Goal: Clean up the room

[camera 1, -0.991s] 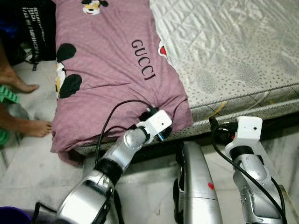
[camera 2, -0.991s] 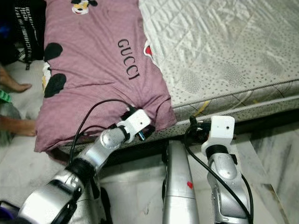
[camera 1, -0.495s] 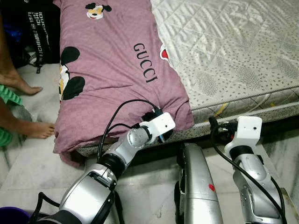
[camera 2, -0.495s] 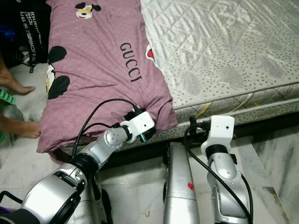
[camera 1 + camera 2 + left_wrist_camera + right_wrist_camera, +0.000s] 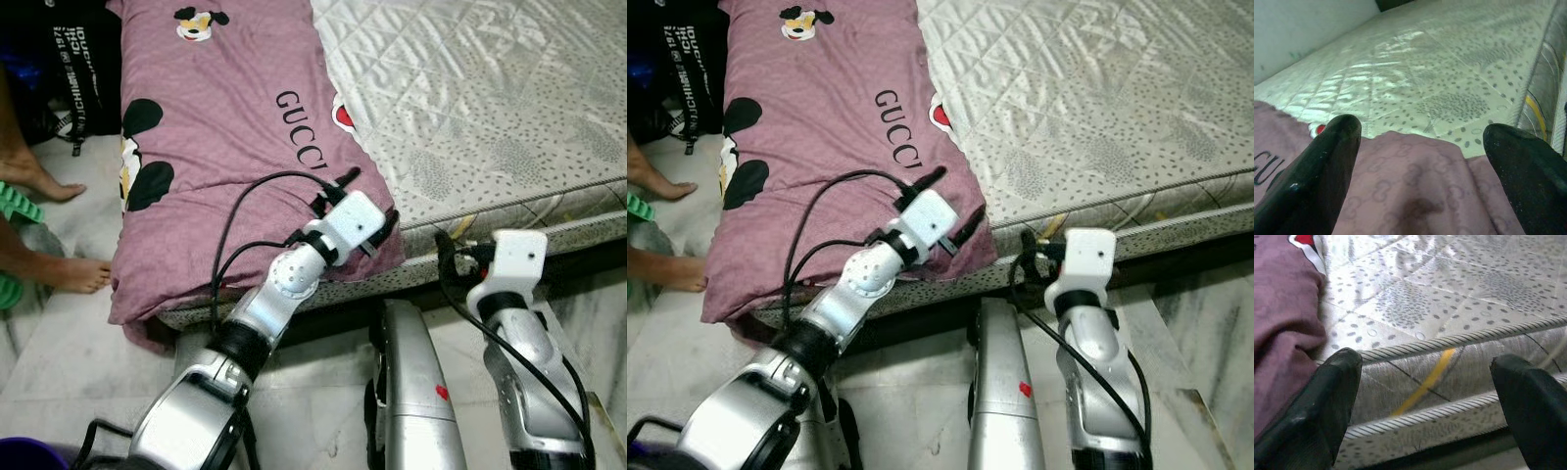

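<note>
A mauve blanket [image 5: 225, 147], printed with black lettering and cartoon mouse figures, is laid along the left part of a bare quilted mattress [image 5: 490, 108], its near end hanging slightly over the mattress edge. The left gripper [image 5: 361, 208] is held over that near corner of the blanket, and its two black fingers [image 5: 1317, 176] are seen spread apart in the left wrist view, with the mauve fabric lying between and below them; nothing is clamped. Whether the fingertips are touching the cloth cannot be told. A black cable [image 5: 245, 211] is looped from the left wrist across the blanket's lower part.

The right gripper [image 5: 453, 247] is held low against the piped side of the mattress, just right of the blanket's corner. In the right wrist view its fingers [image 5: 1322, 406] are likewise spread wide, framing the mattress border and a yellow stripe [image 5: 1425, 384] on the side panel; nothing is held.

To the left of the bed, a person's bare feet [image 5: 61, 271] are planted on the pale marble floor [image 5: 59, 343], close to the blanket's hanging edge. A green object [image 5: 15, 201] is seen beside them, and a dark bag with white printed straps [image 5: 73, 69] is set at the upper left, next to the blanket's far end. A dark gap [image 5: 1215, 250] is visible under the mattress.
</note>
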Controlling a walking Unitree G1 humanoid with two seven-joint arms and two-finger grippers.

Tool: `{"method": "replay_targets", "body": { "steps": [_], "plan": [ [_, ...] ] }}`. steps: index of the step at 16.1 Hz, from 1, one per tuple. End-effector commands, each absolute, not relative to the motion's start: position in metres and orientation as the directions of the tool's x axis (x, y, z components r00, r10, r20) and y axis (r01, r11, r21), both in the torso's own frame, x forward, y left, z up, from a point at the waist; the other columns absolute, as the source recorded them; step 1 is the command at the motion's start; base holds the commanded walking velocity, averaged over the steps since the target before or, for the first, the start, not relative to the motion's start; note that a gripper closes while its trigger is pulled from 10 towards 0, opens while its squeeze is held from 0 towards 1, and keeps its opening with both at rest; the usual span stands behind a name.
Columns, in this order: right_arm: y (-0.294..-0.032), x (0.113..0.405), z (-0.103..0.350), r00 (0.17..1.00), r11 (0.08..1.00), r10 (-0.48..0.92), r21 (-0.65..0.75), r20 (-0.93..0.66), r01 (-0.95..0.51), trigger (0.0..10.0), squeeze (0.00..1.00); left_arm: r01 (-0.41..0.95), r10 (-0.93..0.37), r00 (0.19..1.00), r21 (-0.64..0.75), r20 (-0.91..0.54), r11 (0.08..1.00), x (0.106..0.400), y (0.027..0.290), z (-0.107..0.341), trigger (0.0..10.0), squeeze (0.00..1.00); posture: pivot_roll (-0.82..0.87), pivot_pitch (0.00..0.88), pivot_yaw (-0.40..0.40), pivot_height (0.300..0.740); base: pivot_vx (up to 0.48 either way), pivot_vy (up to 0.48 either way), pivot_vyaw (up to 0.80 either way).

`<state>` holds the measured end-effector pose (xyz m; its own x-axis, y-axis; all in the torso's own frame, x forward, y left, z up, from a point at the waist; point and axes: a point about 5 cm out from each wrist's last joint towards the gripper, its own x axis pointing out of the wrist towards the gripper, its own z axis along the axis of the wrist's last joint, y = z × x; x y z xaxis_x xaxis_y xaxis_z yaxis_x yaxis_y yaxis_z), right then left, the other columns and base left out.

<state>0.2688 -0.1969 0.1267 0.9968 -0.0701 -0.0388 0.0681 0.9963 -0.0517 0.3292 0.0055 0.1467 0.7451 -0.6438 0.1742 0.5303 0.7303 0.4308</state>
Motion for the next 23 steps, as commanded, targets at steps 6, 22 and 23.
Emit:
{"method": "replay_targets", "body": {
  "steps": [6,22,23],
  "plan": [
    [-0.173,0.287,0.120,1.000,1.000,0.004,0.022,-0.028,-0.004,10.0,0.00,0.171,-0.246,0.888,0.217,0.388,0.961,0.302,0.084,0.157,10.0,0.00,0.02,0.088,0.018,0.485,0.000,0.000,0.00],
    [-0.121,0.315,0.114,0.993,0.989,0.080,0.115,0.083,-0.090,10.0,0.00,-0.150,0.130,0.974,0.096,0.185,0.984,0.268,0.176,0.122,10.0,0.00,0.09,0.000,0.037,0.535,0.000,0.000,0.00],
    [-0.121,0.314,0.114,0.994,0.990,0.078,0.114,0.081,-0.087,10.0,0.00,-0.139,0.118,0.975,0.100,0.189,0.985,0.269,0.175,0.123,10.0,0.00,0.09,0.000,0.040,0.545,0.000,0.000,0.00]
  ]
}}
